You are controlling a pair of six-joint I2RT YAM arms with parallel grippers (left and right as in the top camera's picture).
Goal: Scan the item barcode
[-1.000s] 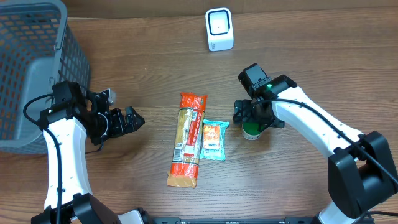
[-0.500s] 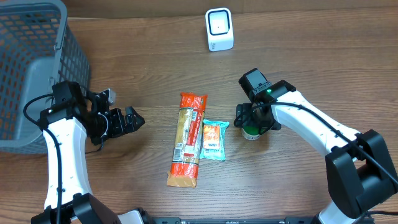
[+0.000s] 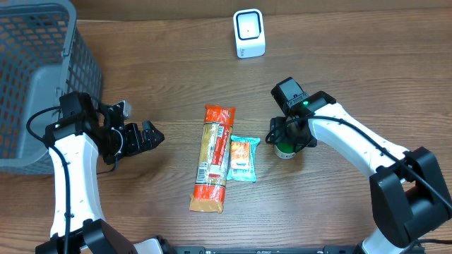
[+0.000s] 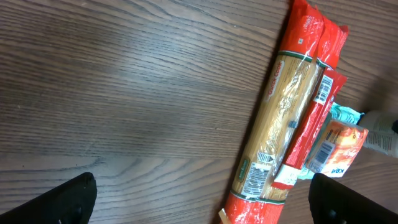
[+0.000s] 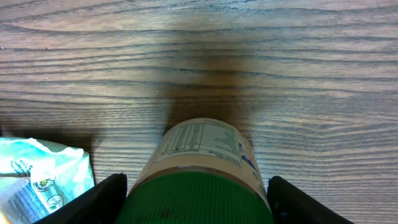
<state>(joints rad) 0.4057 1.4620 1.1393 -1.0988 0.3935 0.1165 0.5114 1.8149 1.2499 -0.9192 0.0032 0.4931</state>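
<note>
A jar with a green lid and a pale label stands upright on the wooden table, right of centre. My right gripper reaches down over it, and in the right wrist view its fingers are part open on either side of the lid. The white barcode scanner stands at the table's far edge, its window facing the front. My left gripper hovers open over bare wood at the left, nothing between its fingertips.
A long red and clear spaghetti pack lies in the middle, with a small teal and orange packet against its right side, just left of the jar. A grey mesh basket fills the far left corner.
The right arm shifted slightly down over the jar and its fingers closed partway. The left arm has not moved.
</note>
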